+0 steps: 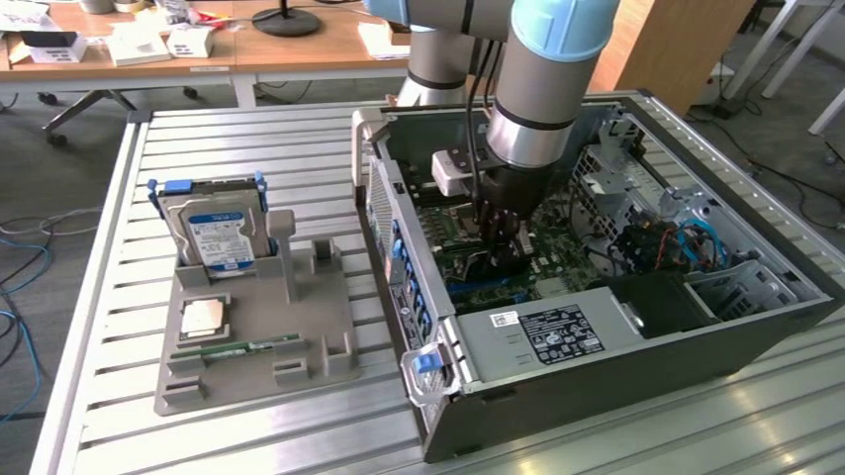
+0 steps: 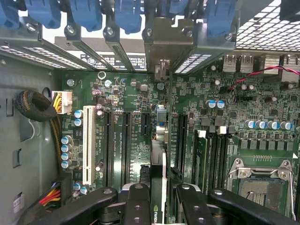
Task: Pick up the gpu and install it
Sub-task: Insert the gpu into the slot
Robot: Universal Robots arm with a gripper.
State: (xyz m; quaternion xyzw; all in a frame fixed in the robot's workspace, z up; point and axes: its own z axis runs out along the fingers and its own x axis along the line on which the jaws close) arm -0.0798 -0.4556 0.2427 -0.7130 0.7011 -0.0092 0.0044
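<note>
Gripper (image 1: 502,259) at frame centre, down inside open computer case (image 1: 634,371); fingers clamped on gpu (image 2: 159,140), card edge-on above motherboard (image 2: 117,93) slots. Hard drive (image 1: 218,233) mid-left, upright in stand.

Bright diffuse light thruout, soft faint shadows
</note>
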